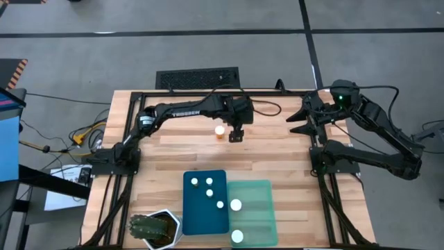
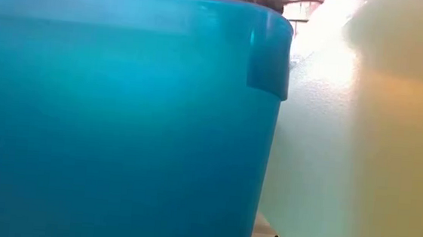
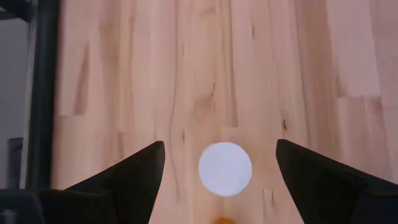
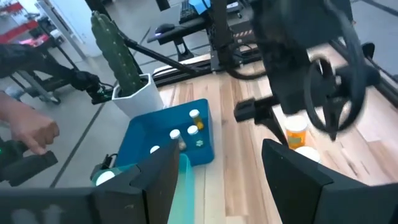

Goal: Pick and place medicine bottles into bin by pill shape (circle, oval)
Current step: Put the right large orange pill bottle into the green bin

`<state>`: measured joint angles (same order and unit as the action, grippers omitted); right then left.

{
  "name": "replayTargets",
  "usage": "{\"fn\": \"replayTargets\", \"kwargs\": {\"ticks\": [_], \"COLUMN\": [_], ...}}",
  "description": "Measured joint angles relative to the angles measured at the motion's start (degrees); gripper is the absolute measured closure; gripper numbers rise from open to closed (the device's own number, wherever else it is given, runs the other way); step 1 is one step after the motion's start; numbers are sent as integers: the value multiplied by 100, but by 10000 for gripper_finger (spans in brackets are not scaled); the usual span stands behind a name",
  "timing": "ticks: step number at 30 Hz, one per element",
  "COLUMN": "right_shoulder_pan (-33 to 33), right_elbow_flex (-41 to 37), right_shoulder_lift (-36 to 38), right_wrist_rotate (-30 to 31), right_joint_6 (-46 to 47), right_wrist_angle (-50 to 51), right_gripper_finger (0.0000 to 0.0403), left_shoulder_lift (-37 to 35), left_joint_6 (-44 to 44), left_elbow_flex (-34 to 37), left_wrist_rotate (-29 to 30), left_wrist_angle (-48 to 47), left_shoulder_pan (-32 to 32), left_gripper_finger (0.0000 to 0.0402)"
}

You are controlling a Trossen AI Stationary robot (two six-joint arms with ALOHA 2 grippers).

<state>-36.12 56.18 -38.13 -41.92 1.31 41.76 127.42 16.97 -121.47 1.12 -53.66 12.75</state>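
Left gripper (image 3: pixel 221 163) hangs open above an orange medicine bottle (image 1: pixel 220 131) standing on the table; right gripper (image 1: pixel 300 117) waits open, well apart.

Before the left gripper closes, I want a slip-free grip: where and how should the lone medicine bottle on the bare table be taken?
Grip the medicine bottle around its orange body below the white cap, coming straight down. It stands upright, and the open left gripper is still above it.
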Motion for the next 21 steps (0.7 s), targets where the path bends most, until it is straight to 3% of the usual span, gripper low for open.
{"fn": "replayTargets", "kwargs": {"ticks": [11, 17, 21], "right_shoulder_pan": [0, -1, 0], "right_elbow_flex": [0, 0, 0], "right_shoulder_lift": [-4, -4, -6], "right_wrist_rotate": [-1, -1, -1], "right_joint_6": [-323, -356, -482], "right_wrist_angle": [-15, -15, -15], "right_gripper_finger": [163, 163, 163], "left_shoulder_lift": [17, 20, 20], "left_joint_6": [190, 250, 220], "left_elbow_flex": [1058, 1112, 1112], "left_wrist_rotate": [62, 208, -115], "left_wrist_angle": [935, 1093, 1050], "left_shoulder_pan": [-67, 25, 83], "left_gripper_finger": [100, 100, 100]}}
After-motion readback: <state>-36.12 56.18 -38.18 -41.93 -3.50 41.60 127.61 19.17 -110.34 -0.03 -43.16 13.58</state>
